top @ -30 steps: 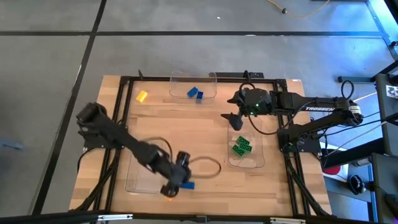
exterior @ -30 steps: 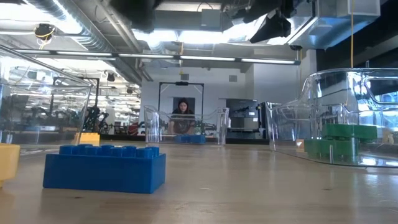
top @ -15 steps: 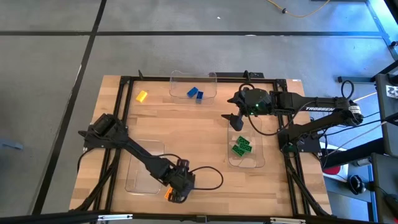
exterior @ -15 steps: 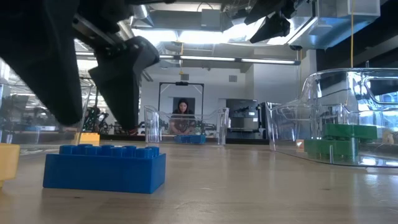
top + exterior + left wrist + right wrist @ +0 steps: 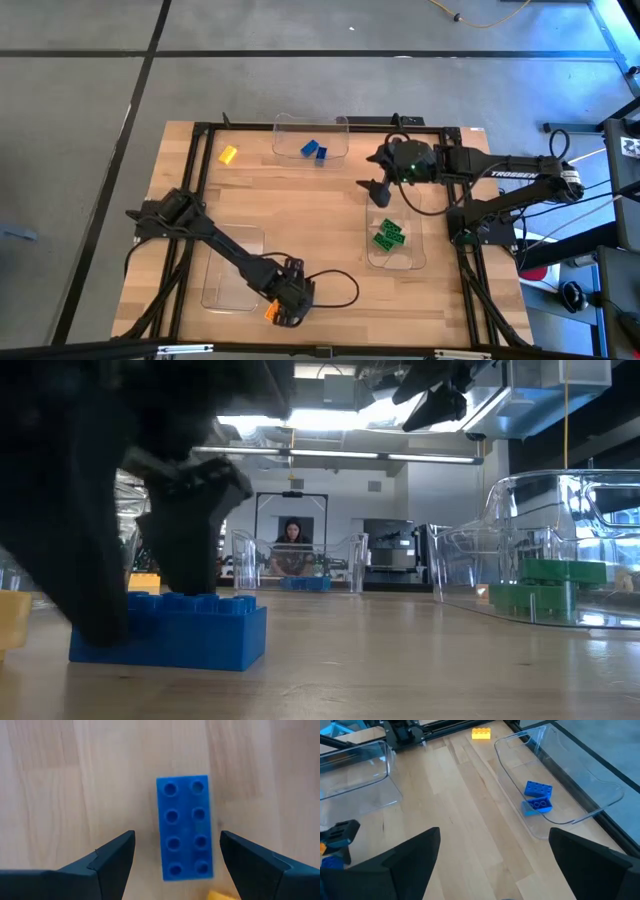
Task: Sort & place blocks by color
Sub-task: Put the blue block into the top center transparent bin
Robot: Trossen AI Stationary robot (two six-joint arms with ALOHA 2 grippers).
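1. Left claw [image 5: 285, 305] is low over the near edge of the surface [image 5: 330, 210], just right of the near-left tray [image 5: 222, 290]. Its fingers [image 5: 112, 857] are spread wide and hold nothing; they stand on either side of a blue block [image 5: 186, 827] lying flat, studs up. In the low view one finger looks to be down at the block's left end; whether it touches cannot be told.
2. An orange block [image 5: 270, 312] lies just beside the blue one, on its near-left side; a corner of it shows in the left wrist view.
3. Right claw [image 5: 372, 190] hovers far right, near the far end of the right tray [image 5: 415, 262]. Fingers apart, empty. Waiting.
4. Sorted so far, as things lie: two blue blocks [image 5: 313, 151] in the far tray [image 5: 340, 128]; green blocks [image 5: 388, 235] in the right tray. A yellow block [image 5: 228, 154] lies loose at far left on the surface. Near-left tray looks empty.
5. Handling, as judged: the blue block is rigid moulded plastic, light, with smooth side walls that could slip or twist under a corner grip. Best hold is across the two long flat sides at mid-length, fingers square to the walls, clear of the orange neighbour.
6. Likely step in hand: closing on the blue block, bound for the far tray.
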